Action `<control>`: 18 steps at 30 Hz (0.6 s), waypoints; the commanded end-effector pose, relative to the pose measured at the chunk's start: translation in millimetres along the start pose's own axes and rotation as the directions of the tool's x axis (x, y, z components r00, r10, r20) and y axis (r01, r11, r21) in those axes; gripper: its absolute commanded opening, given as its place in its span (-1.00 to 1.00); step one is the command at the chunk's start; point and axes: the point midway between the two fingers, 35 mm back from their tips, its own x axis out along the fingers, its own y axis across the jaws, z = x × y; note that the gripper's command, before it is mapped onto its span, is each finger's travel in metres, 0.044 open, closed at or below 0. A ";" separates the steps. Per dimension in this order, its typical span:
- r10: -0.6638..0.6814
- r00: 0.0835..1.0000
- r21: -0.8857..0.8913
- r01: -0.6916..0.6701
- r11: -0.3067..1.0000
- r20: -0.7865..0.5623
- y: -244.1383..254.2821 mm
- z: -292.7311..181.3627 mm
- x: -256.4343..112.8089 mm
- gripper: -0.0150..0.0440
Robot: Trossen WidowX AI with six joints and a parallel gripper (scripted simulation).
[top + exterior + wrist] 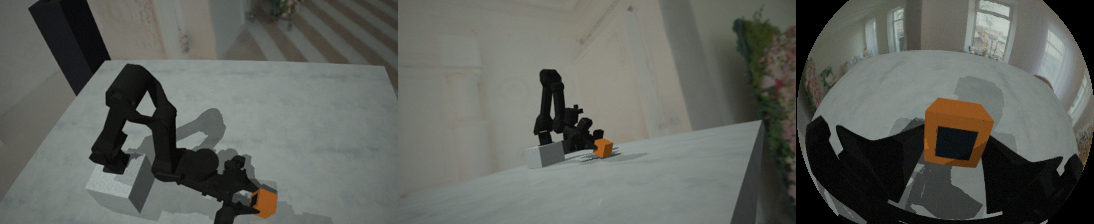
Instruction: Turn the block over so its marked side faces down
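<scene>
An orange block is held between the two black fingers. Its marked side, a dark square, faces back toward the gripper's palm and the wrist camera. My gripper is shut on the block and reaches out low and nearly level over the table. The block looks slightly tilted and is at or just above the table top; whether it touches cannot be told. Its underside is hidden.
The arm's base stands on a grey box behind the gripper. A tall dark pillar stands beyond the table's far left edge. Shadows of the arm and block fall on the table around them.
</scene>
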 end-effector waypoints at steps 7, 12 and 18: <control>0.005 1.000 -0.004 -0.005 1.000 0.006 0.7 1.0 0.0 0.58; 0.005 1.000 -0.004 -0.005 1.000 0.006 0.7 1.0 0.0 1.00; 0.005 1.000 -0.004 -0.005 1.000 0.006 0.7 1.0 0.0 1.00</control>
